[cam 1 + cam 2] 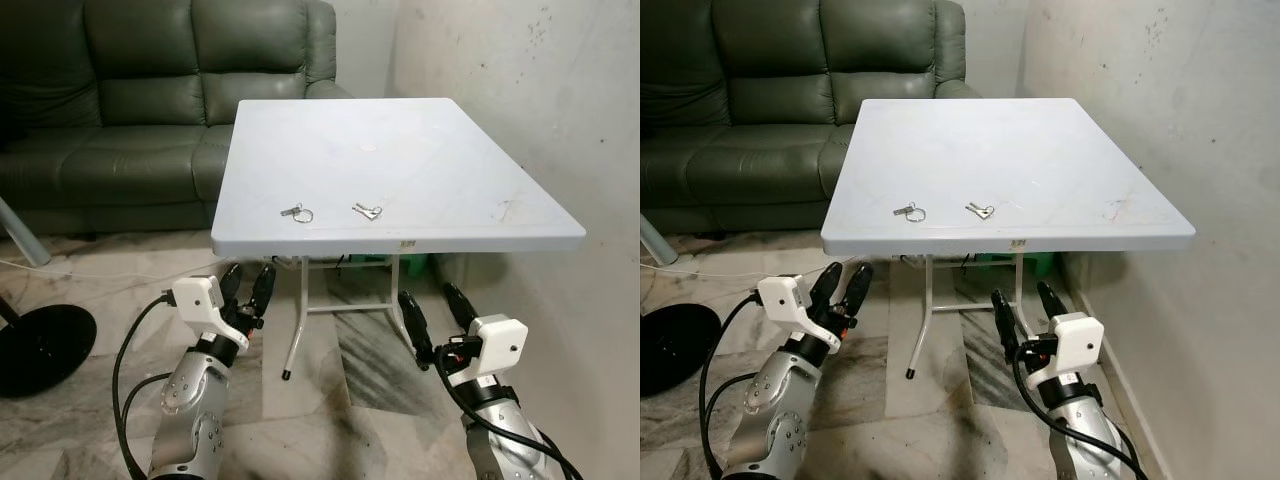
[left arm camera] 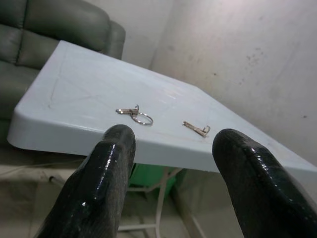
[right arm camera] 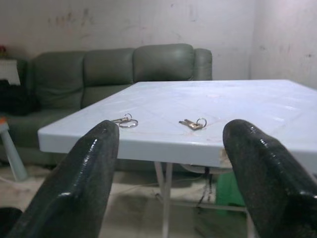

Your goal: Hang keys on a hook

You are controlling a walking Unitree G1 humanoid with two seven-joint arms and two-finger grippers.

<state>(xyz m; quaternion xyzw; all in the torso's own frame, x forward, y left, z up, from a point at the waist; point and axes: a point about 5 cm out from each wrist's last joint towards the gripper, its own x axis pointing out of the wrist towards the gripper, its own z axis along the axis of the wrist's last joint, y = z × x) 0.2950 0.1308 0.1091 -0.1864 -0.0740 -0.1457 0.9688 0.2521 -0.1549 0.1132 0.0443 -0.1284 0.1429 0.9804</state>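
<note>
Two sets of keys on the white desk (image 1: 450, 160), close to its near edge: the ringed keys (image 1: 297, 212) to the left, the smaller keys (image 1: 367, 211) just right of them. Both lie ahead of the grippers, which are held a little above desk height. The left gripper (image 1: 249, 286) sits nearer the ringed set, fingers moderately apart, empty. The right gripper (image 1: 434, 312) is spread wide, holding nothing. No hook can be made out.
</note>
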